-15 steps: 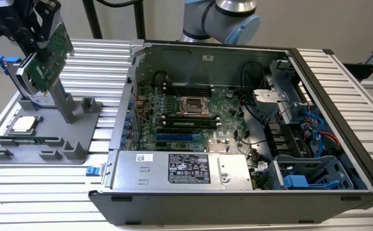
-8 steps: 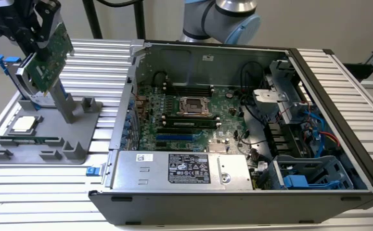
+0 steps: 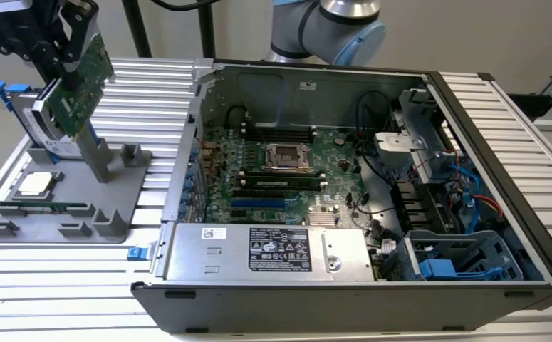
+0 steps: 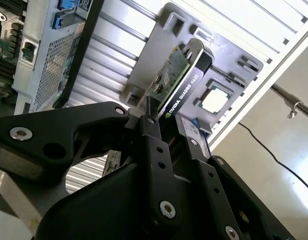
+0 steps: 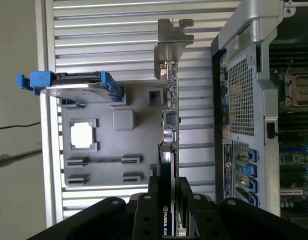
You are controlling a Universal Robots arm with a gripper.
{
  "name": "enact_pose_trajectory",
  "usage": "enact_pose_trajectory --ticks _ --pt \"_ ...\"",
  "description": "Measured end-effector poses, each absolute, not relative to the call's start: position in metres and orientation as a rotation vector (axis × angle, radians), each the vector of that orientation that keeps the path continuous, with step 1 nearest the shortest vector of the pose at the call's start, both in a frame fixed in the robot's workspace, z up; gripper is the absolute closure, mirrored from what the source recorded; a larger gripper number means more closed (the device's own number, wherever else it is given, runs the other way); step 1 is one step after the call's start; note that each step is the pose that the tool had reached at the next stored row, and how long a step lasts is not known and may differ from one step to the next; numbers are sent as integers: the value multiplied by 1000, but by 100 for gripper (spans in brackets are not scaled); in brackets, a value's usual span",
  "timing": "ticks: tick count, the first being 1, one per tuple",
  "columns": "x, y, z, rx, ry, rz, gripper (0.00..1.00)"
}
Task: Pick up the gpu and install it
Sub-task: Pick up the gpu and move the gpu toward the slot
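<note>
My gripper (image 3: pixel 64 58) is shut on the gpu (image 3: pixel 85 77) at the exterior view's upper left and holds it tilted above the grey parts holder (image 3: pixel 67 222). The card's green circuit board faces the exterior camera. In the second wrist view the black fingers (image 4: pixel 153 131) clamp the gpu (image 4: pixel 179 80) across its thin edge, with the black cooler side showing. The first wrist view sees the gpu (image 5: pixel 169 107) edge-on, with its silver end bracket (image 5: pixel 169 47) farthest from my gripper (image 5: pixel 168 187).
A grey hard drive with blue rails (image 3: pixel 36 114) stands in the holder just behind the card. A square silver CPU chip (image 3: pixel 33 184) lies in its pocket. The open computer case (image 3: pixel 503 214) lies to the exterior view's right, with the motherboard's expansion slots (image 3: pixel 256 202) and power supply (image 3: pixel 266 249) exposed.
</note>
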State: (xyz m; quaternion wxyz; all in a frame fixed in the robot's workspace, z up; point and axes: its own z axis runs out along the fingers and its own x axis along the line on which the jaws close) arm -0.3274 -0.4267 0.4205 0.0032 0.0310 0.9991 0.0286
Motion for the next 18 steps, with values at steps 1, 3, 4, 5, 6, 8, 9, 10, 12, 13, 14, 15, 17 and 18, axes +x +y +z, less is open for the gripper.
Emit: enact_pose_trajectory --ticks 1,3,4,5,6,8,9,10,12,13,14,15,17,18 --pt "-326 -427 421 97 3132 90 100" --pt "-324 -427 420 97 3133 90 100" --pt "-322 -427 420 97 3133 90 100" --pt "-321 -427 421 97 3133 90 100" --pt "-319 -427 420 97 3133 90 100" --pt "-316 -427 420 97 3133 90 100" --pt "-315 -427 420 97 3133 90 100" --pt "-313 -427 420 97 3134 90 100" --pt "-310 -427 420 97 3134 90 100" --pt "-309 -427 420 97 3134 90 100" --pt "-307 -427 420 97 3135 90 100" --pt "-306 -427 421 98 3135 90 100" --pt "-303 -427 420 98 3135 90 100" --pt "-301 -427 420 98 3135 90 100"
